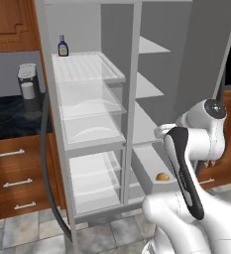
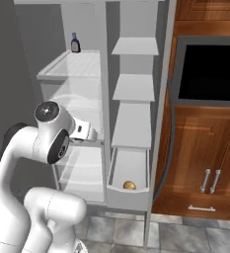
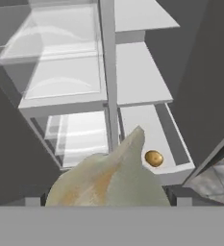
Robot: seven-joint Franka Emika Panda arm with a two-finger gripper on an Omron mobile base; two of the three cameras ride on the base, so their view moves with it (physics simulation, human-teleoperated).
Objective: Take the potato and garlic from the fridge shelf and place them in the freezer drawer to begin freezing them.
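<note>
While the potato (image 1: 162, 176) lies in the pulled-out freezer drawer (image 1: 147, 168) at the bottom right of the open fridge, near the drawer's front wall, the garlic (image 3: 111, 178) sits close up at the bottom of the hand view with its pointed tip toward the drawer, so the claw appears to be gripping it, its fingertips showing on either side of the bulb. High on the left side, the ribbed white fridge shelf (image 1: 87, 68) carries a small dark-capped bottle (image 1: 63, 46) at its back left corner, well apart from the drawer.
</note>
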